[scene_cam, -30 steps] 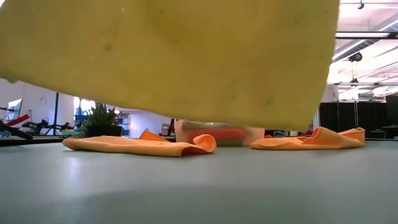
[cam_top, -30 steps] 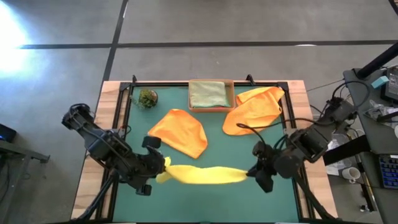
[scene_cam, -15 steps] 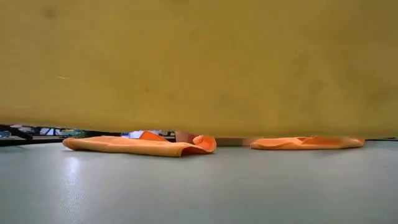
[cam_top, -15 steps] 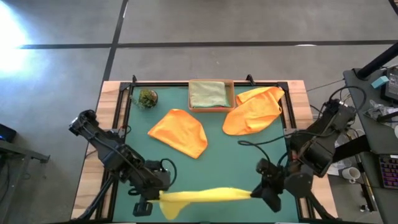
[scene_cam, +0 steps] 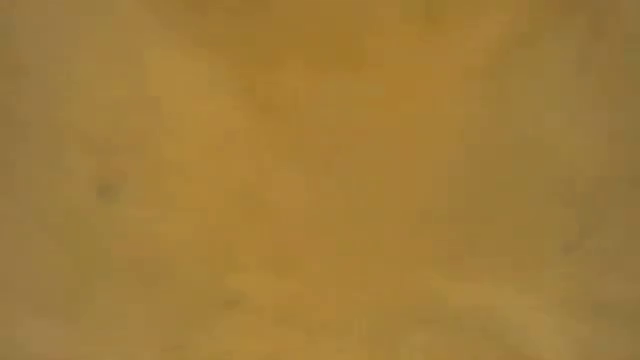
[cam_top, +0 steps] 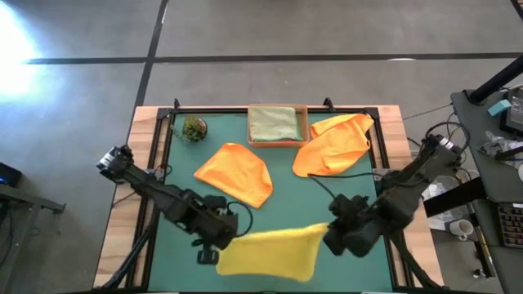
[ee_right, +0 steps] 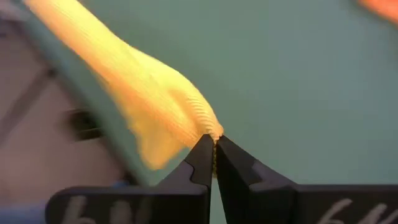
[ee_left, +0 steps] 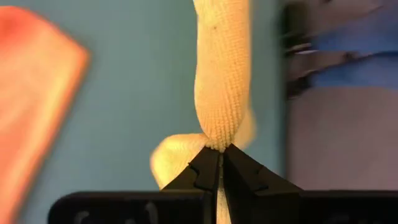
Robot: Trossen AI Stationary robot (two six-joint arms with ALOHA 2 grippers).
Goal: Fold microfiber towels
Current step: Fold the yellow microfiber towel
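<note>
At the near edge of the table, the yellow towel (cam_top: 270,251) is being pinched by the left gripper (cam_top: 219,242) and right gripper (cam_top: 331,235), not yet folded. Farther away, two orange towels (cam_top: 235,172) are lying unfolded, and one sage towel (cam_top: 273,122) is resting folded in the tray (cam_top: 305,124).

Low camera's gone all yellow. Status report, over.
Left gripper and right gripper shut on yellow towel, spread at the mat's near edge. Towel covers the low camera. Two orange towels lie beyond, clear.
</note>
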